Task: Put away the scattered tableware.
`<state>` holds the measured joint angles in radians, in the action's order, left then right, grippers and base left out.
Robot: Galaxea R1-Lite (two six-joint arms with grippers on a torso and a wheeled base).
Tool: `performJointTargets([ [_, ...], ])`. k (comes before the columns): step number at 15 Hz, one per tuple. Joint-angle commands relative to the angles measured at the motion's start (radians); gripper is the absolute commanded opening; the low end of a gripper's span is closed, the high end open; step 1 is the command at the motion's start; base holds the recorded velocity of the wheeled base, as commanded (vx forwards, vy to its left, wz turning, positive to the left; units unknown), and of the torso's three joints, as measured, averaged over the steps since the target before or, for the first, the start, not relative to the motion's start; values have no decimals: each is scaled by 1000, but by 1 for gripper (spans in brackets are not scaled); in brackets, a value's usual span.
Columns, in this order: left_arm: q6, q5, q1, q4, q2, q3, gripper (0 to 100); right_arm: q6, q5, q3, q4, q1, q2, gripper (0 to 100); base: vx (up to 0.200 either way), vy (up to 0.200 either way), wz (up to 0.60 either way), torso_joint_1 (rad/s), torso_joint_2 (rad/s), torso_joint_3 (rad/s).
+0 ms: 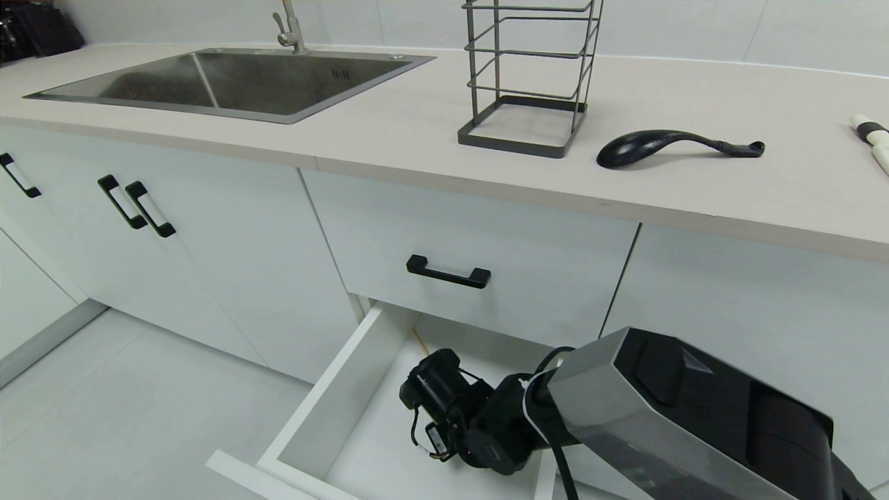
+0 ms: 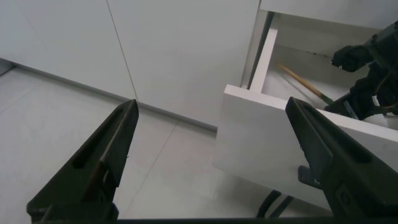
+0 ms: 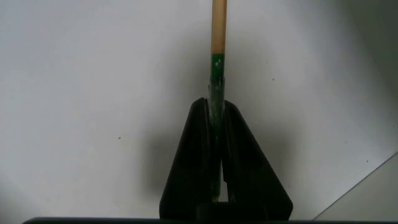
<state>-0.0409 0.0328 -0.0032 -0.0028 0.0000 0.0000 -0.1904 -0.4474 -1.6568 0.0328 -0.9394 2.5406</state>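
Observation:
The lower drawer [image 1: 332, 397] stands pulled out, and my right gripper [image 1: 425, 390] is down inside it. In the right wrist view that gripper [image 3: 216, 111] is shut on a wooden chopstick [image 3: 217, 37] with a green band, held over the white drawer floor. The left wrist view shows the chopstick [image 2: 306, 81] slanting toward the drawer's back and the right gripper [image 2: 368, 70] beside it. My left gripper [image 2: 211, 104] hangs open and empty above the floor, just outside the drawer's front panel [image 2: 249, 140]. A black ladle [image 1: 656, 146] lies on the countertop.
A dark wire rack [image 1: 528, 76] stands on the counter left of the ladle. A white-and-black utensil [image 1: 872, 136] lies at the counter's right edge. The sink [image 1: 229, 80] is at the far left. The upper drawer with a black handle [image 1: 448, 272] is closed.

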Motion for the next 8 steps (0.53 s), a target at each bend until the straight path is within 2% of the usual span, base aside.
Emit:
performJointTargets([
  [1, -1, -1, 0, 0, 0, 0, 100, 0, 0, -11, -1, 2, 24, 0, 0, 0, 0, 0, 0, 0],
  [8, -1, -1, 0, 0, 0, 0, 100, -3, 1, -12, 1, 7, 41, 0, 0, 0, 0, 0, 0, 0],
])
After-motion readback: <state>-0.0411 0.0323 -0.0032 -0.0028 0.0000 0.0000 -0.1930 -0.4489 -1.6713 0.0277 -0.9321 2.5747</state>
